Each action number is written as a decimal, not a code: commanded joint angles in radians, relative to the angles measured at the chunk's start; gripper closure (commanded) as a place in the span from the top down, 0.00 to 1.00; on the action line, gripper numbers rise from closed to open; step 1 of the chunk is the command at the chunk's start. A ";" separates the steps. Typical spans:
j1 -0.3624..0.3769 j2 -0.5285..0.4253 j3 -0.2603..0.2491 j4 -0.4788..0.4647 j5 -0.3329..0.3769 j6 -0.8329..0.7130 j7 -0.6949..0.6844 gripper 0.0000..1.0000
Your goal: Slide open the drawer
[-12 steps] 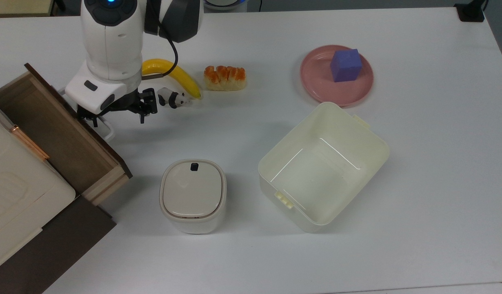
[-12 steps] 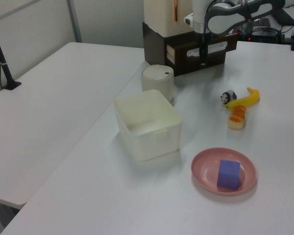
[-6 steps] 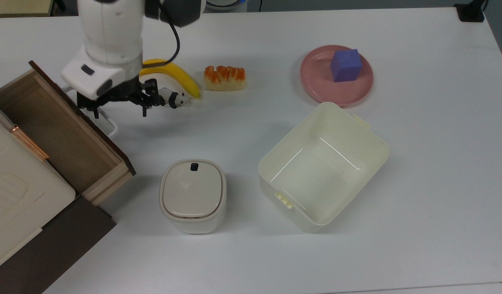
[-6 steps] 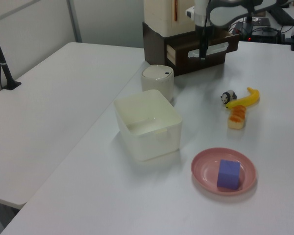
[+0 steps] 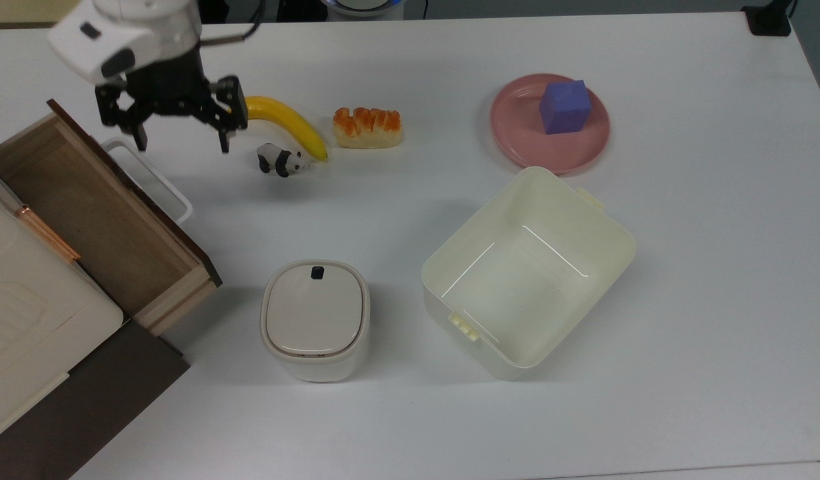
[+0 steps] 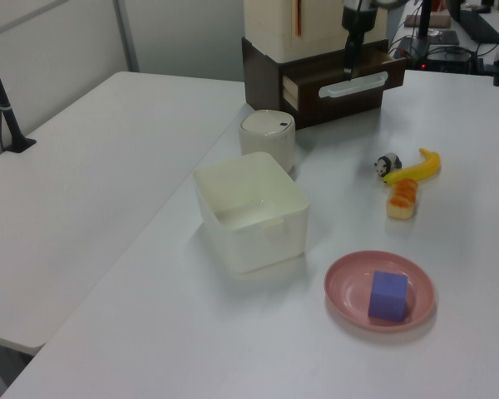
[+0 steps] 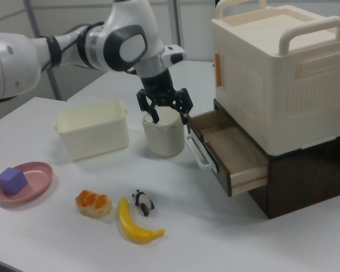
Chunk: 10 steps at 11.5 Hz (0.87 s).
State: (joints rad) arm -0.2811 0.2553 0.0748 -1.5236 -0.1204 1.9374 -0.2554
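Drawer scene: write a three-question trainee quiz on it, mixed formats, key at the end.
1. True or false: the drawer is pulled out, its wooden inside showing.
2. Multiple choice: what does the end effector hold? A) the white loop handle B) the banana C) nothing
3. Fill in: the purple cube sits on the pink ____.

Key
1. True.
2. C: its fingers are spread, above the table and clear of the handle.
3. Plate.
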 commanded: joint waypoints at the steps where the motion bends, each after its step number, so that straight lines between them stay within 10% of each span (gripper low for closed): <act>1: 0.017 -0.103 -0.039 -0.023 0.057 -0.104 0.094 1.00; 10: 0.057 -0.248 -0.067 -0.024 0.137 -0.305 0.276 1.00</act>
State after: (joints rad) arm -0.2662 0.0479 0.0484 -1.5220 -0.0384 1.6529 -0.0707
